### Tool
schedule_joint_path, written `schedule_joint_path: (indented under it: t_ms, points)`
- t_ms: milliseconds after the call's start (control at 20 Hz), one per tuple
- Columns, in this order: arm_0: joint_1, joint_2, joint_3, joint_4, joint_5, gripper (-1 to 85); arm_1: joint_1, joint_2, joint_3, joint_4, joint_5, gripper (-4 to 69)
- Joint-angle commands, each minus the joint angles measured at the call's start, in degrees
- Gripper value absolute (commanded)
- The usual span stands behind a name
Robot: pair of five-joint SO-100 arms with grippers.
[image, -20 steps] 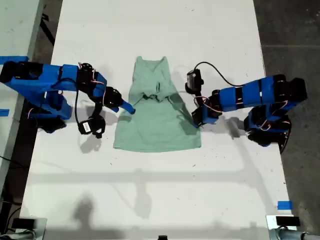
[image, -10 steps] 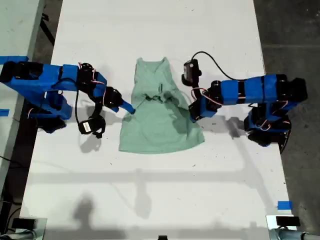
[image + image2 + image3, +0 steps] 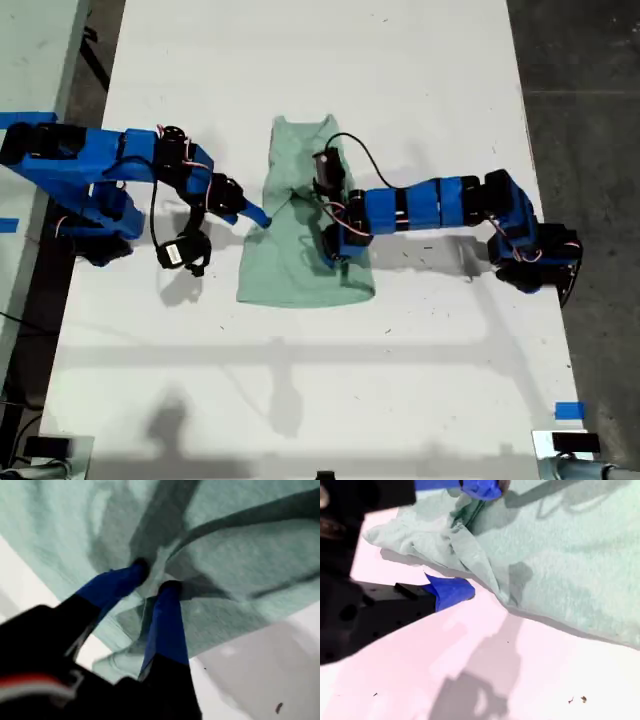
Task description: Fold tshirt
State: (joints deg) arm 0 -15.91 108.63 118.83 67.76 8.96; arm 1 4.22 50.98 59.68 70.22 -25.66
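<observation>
Only first wrist view shows my first gripper (image 3: 156, 580) pinching tshirt (image 3: 240, 550)

White worktop (image 3: 300, 60) running the full height of the exterior view, bare and matte, specked with a few small dark marks. Lying on it near the middle — the tshirt (image 3: 290, 270), pale mint green, rumpled and partly doubled over. Blue tape strip (image 3: 569, 410) stuck near the exterior view's lower right corner. Arm shadows across the surface.
</observation>
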Motion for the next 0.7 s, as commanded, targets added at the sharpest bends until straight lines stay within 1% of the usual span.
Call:
schedule_joint_path:
  t_ms: [0, 100, 200, 400, 500, 650]
  points:
    - [-0.4, 0.2, -1.8, -0.6, 0.2, 28.5, -2.3, 0.5, -9.0, 5.4, -0.4, 33.6]
    - [-0.4, 0.1, -1.9, -0.6, 0.2, 28.5, -3.3, 4.3, -12.8, 9.4, -1.3, 31.6]
    - [0.0, 0.1, -2.1, -0.5, -0.2, 28.4, -3.6, 10.5, -12.8, 12.1, -1.7, 30.6]
    - [0.1, 0.1, -2.6, 0.9, -0.8, 28.3, -2.8, 22.1, -12.2, 20.2, -3.2, 28.6]
    - [0.3, 0.1, -3.8, 2.3, -1.2, 28.0, -1.1, 28.6, -7.2, 22.1, -4.2, 25.9]
    - [2.0, -1.3, -3.8, 2.5, -3.7, 28.0, 0.3, 32.6, -0.4, 23.5, -4.9, 25.7]
